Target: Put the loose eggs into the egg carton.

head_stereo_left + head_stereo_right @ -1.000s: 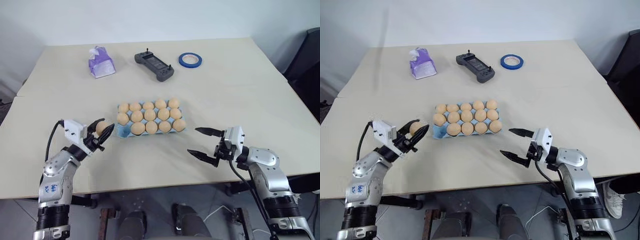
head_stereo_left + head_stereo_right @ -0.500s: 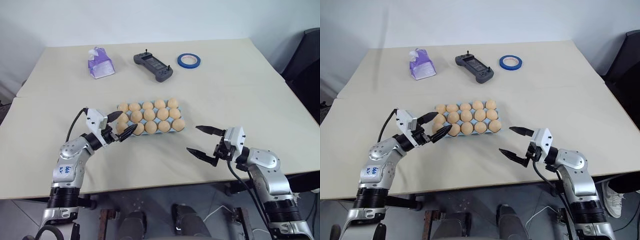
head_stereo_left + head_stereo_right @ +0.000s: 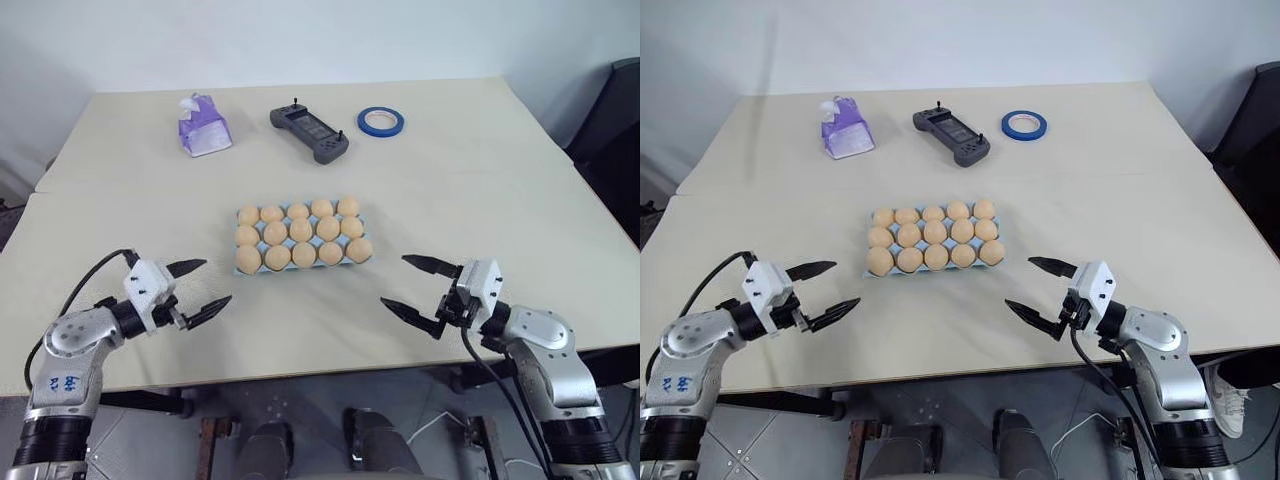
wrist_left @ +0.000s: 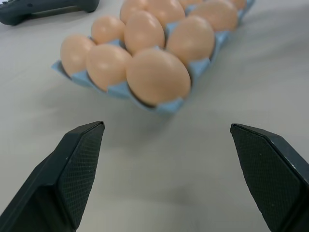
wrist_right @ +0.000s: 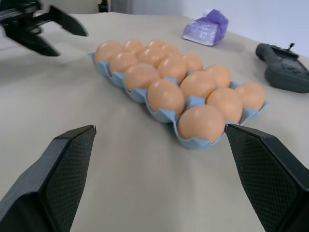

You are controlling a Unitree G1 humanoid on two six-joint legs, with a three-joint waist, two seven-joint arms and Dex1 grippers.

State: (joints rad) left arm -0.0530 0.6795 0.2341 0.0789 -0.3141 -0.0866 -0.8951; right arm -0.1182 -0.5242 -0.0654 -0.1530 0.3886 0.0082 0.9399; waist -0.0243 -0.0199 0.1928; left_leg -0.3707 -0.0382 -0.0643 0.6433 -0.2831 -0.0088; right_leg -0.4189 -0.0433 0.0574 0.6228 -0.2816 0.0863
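Since a second ago my left gripper point(image 3: 198, 286) has let go of the egg it carried and come back toward the near left of the table point(image 3: 460, 180), where it hangs with both fingers spread wide and nothing between them. That egg now sits in the carton's point(image 3: 350, 262) near-left cup, which I had seen bare blue. My right gripper point(image 3: 411, 288) has barely shifted; its fingers gape too, empty, low over the table, near the carton's right end but apart from it. I see the eggs point(image 3: 300, 232) as smooth pale tan-orange ovals, three rows of five, every cup filled. The light blue carton with its scalloped rim lies mid-table between my grippers. Tissue pack point(image 3: 203, 126), controller point(image 3: 310, 133) and tape roll point(image 3: 380, 121) lie along the far side.
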